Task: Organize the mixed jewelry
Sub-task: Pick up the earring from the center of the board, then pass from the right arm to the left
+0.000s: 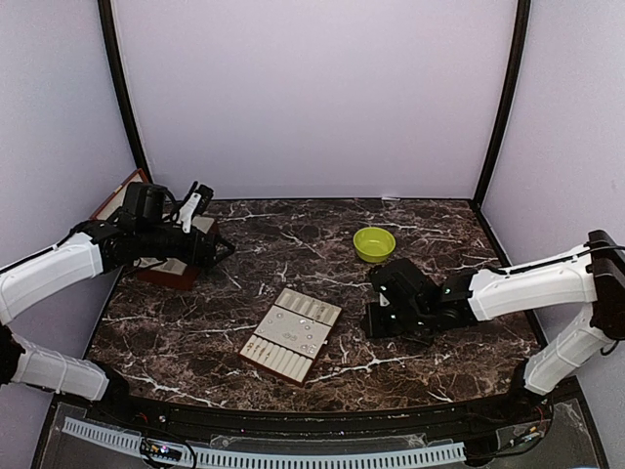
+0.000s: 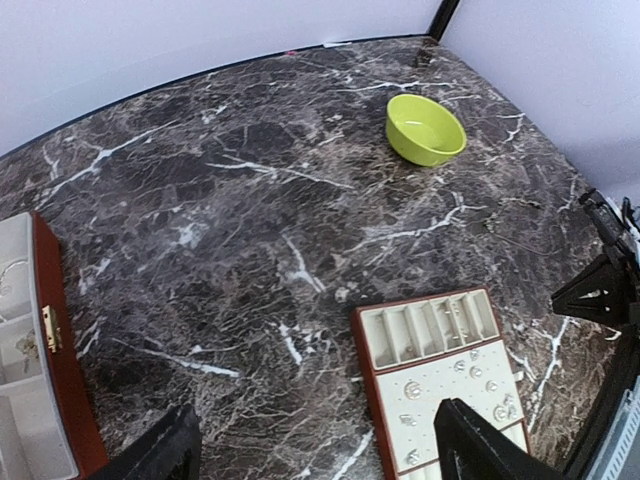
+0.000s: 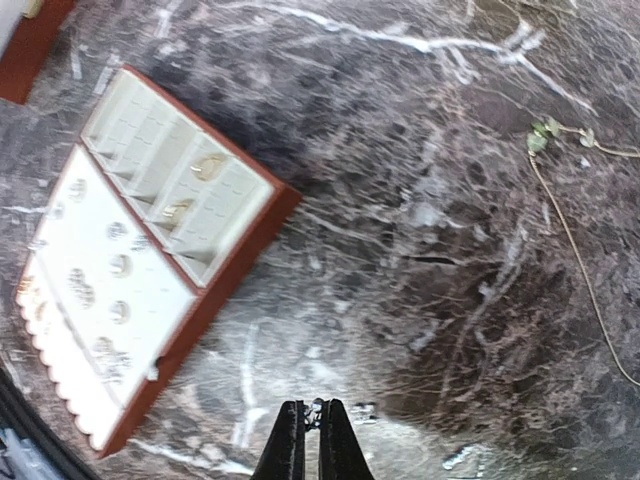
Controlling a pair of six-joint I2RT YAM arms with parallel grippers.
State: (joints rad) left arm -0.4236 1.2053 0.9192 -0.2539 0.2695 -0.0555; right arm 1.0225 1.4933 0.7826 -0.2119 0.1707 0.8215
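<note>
Top external view, working outward from the arm bases. The cream compartment tray (image 1: 291, 334) is nearest, lying askew on the marble table (image 1: 195, 332). Much of the mixed jewelry (image 3: 120, 265) sits in it: small pale pieces on the flat panel, a ring (image 3: 207, 168) in a slot. Right gripper (image 3: 314, 412) is low over the table just right of the tray, fingers pinched together. A silvery speck (image 3: 315, 403) shows at the tips; cannot tell if it is gripped. A thin chain (image 3: 578, 240) lies loose on the marble beyond. Left gripper (image 2: 320, 455) is spread wide and empty, by the reddish-brown box (image 2: 55, 370). The green bowl (image 1: 374, 244) is farthest.
</note>
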